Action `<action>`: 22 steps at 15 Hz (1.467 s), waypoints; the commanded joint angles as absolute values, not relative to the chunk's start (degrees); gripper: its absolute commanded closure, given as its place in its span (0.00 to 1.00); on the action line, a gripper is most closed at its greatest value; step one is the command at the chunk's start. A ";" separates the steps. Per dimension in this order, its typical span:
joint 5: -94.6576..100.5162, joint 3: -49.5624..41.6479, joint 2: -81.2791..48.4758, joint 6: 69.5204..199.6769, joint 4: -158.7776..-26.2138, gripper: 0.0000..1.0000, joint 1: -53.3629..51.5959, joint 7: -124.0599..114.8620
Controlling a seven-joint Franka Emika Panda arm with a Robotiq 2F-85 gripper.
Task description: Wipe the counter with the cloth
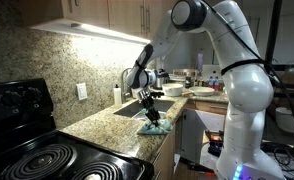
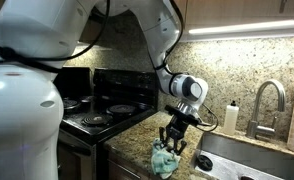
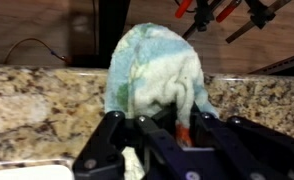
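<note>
The cloth (image 3: 157, 70), whitish with teal-green patches, lies bunched on the speckled granite counter (image 3: 37, 100) near its front edge. My gripper (image 3: 159, 128) comes in from the bottom of the wrist view and is shut on a fold of it. In both exterior views the cloth (image 1: 154, 127) (image 2: 167, 158) sits under the gripper (image 1: 151, 115) (image 2: 173, 140), between the stovetop and the sink, hanging slightly over the counter's edge (image 2: 137, 140).
A black stovetop with coil rings (image 1: 47, 160) (image 2: 107, 110) is on one side, a sink basin (image 1: 145, 105) with faucet (image 2: 267, 105) on the other. A white soap bottle (image 2: 230, 117) stands by the backsplash. Plates (image 1: 199, 91) lie further along.
</note>
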State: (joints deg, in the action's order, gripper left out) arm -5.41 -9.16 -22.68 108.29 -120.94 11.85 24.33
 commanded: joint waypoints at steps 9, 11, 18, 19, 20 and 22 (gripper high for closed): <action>-6.43 -6.35 -15.82 108.86 -121.19 0.93 15.16 31.19; -7.27 -5.07 -14.89 107.59 -120.68 0.67 14.80 33.19; -8.39 -3.60 -9.06 101.71 -120.17 0.27 13.05 37.75; -8.22 -3.69 -7.75 102.05 -120.49 0.21 12.69 37.65; -7.47 -3.88 -5.97 103.57 -121.28 0.15 12.14 36.62; -6.27 -4.29 -1.61 110.03 -124.66 0.03 11.09 33.51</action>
State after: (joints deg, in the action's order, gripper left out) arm -7.69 -3.35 -8.81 103.58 -119.16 12.75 35.80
